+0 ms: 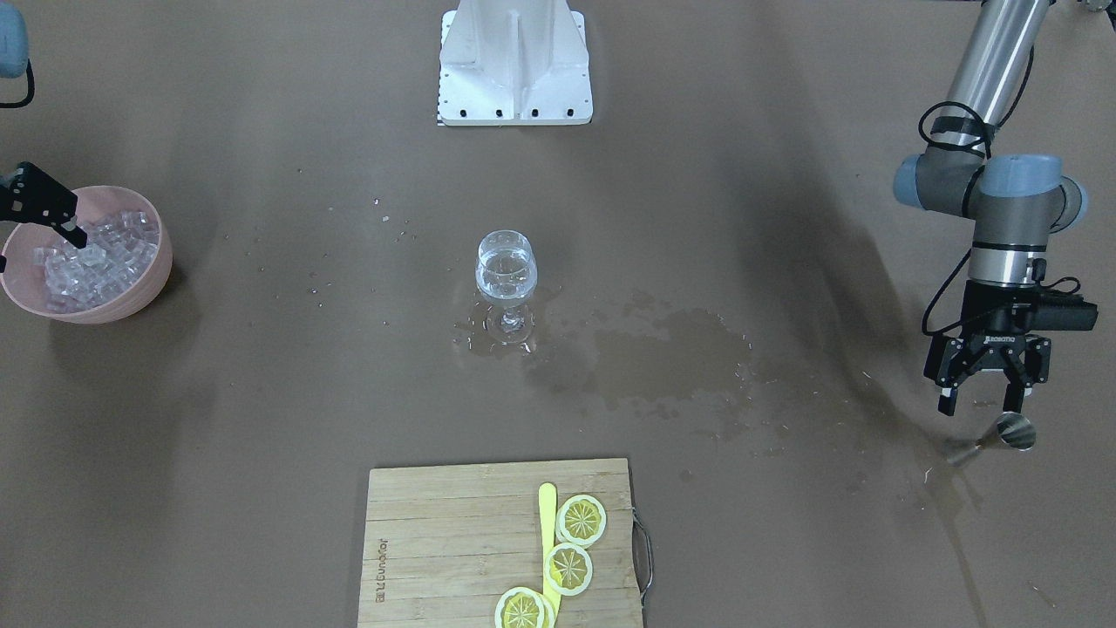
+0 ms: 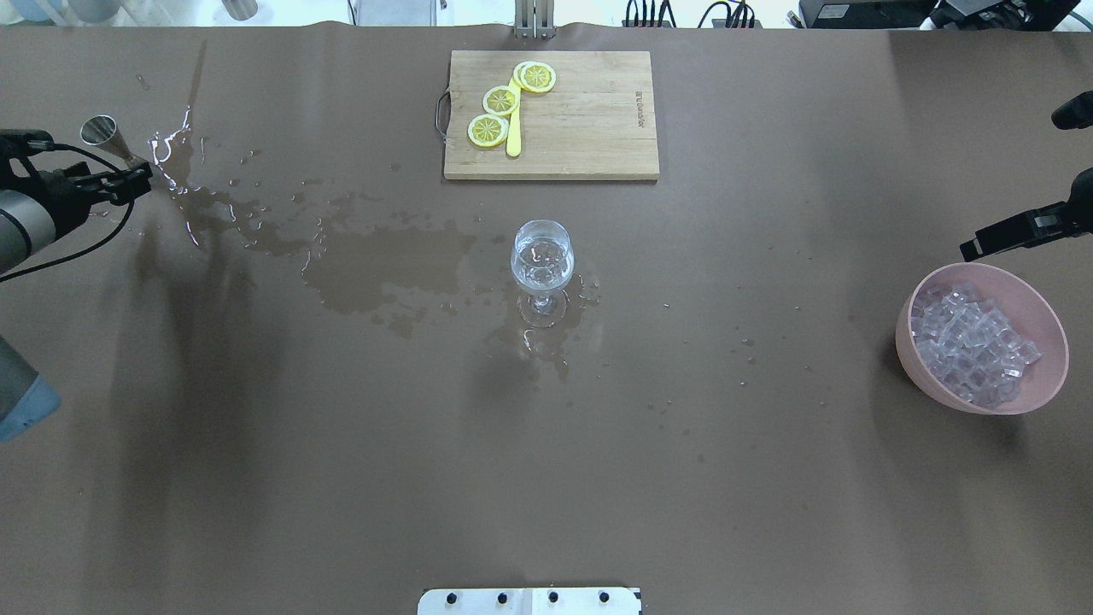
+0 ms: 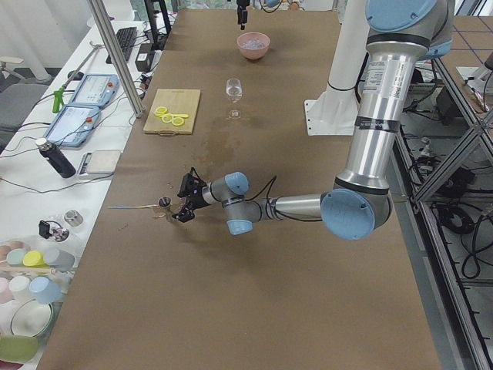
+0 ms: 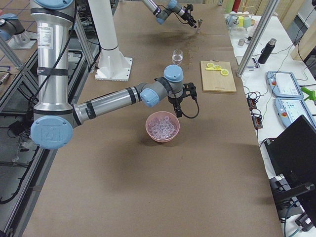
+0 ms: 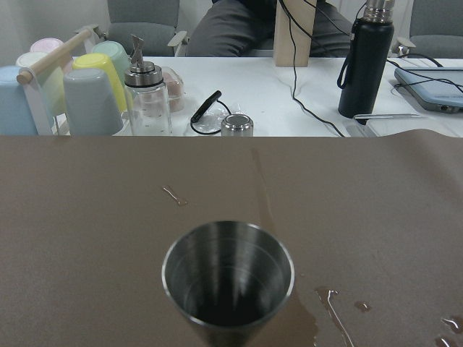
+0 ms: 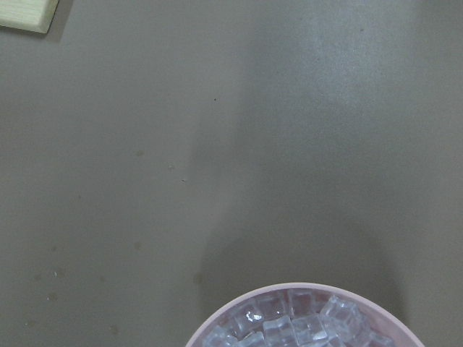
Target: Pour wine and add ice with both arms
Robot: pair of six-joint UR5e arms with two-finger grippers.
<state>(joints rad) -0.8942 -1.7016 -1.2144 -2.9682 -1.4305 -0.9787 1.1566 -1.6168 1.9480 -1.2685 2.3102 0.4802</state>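
A wine glass [image 1: 506,270] stands at the table's middle with clear wine in its bowl; it also shows in the overhead view [image 2: 542,256]. My left gripper [image 1: 981,406] is open, just short of a steel jigger [image 1: 1016,432], which stands free on the table. The left wrist view looks into the jigger's cup [image 5: 228,278], which looks empty. A pink bowl [image 1: 144,288] holds heaped ice [image 1: 96,257]. My right gripper [image 1: 52,218] hangs just above the bowl's near rim, open and empty. The right wrist view shows the ice [image 6: 296,325] at its bottom edge.
A wooden cutting board [image 1: 453,541] with lemon slices and a yellow knife lies at the operators' edge. Wet stains [image 1: 663,349] run from the glass toward the jigger. The white pedestal [image 1: 514,61] stands at the robot's side. Cups and a bottle [image 5: 365,61] sit on a side table.
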